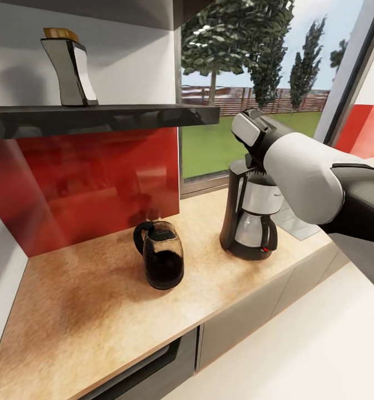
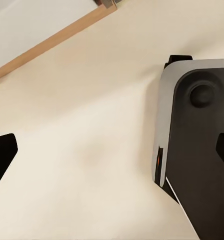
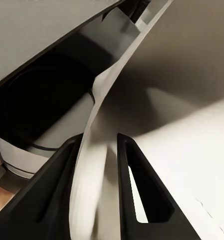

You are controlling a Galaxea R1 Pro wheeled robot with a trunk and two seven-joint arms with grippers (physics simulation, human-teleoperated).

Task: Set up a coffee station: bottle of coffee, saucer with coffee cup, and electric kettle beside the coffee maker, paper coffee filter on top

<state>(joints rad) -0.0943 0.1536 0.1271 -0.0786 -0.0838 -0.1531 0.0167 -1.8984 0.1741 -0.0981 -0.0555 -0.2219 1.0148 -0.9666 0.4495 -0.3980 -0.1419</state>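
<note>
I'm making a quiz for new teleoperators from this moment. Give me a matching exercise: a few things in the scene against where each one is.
Things:
1. electric kettle
2. coffee maker
3. bottle of coffee
4. paper coffee filter

Places:
A. on the dark shelf above the red backsplash
B. between the fingers of the right gripper
C. on the countertop, in front of the red backsplash
D. on the countertop by the window, under the right arm

Pairs: 1-C, 2-D, 3-A, 4-B
</note>
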